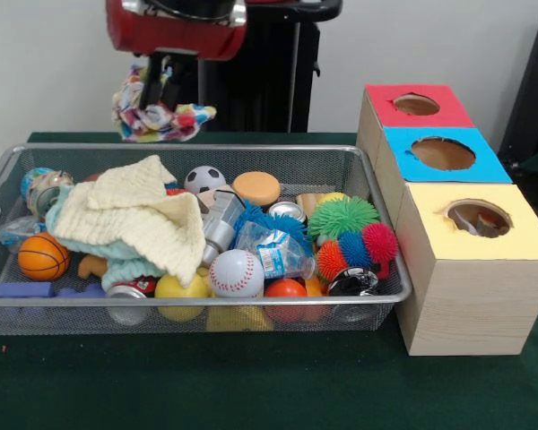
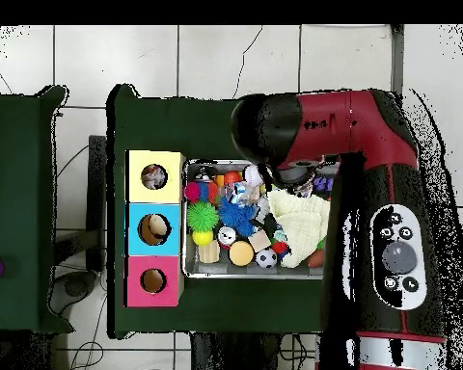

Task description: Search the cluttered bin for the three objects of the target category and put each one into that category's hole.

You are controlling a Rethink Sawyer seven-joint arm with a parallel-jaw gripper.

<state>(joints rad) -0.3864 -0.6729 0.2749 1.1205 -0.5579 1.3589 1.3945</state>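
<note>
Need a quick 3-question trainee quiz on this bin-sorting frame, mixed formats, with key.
1. True or false: the gripper hangs above the wire bin holding a multicoloured cloth.
2. Which hole top lies nearest the front camera? A red B blue C yellow
3. Fill in: the cream cloth in the bin lies beside a small orange ____.

Key: 1 true; 2 C; 3 basketball.

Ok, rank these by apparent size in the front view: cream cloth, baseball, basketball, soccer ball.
1. cream cloth, clearly largest.
2. baseball.
3. basketball, close to the baseball, so unsure.
4. soccer ball, though it sits farther back.
</note>
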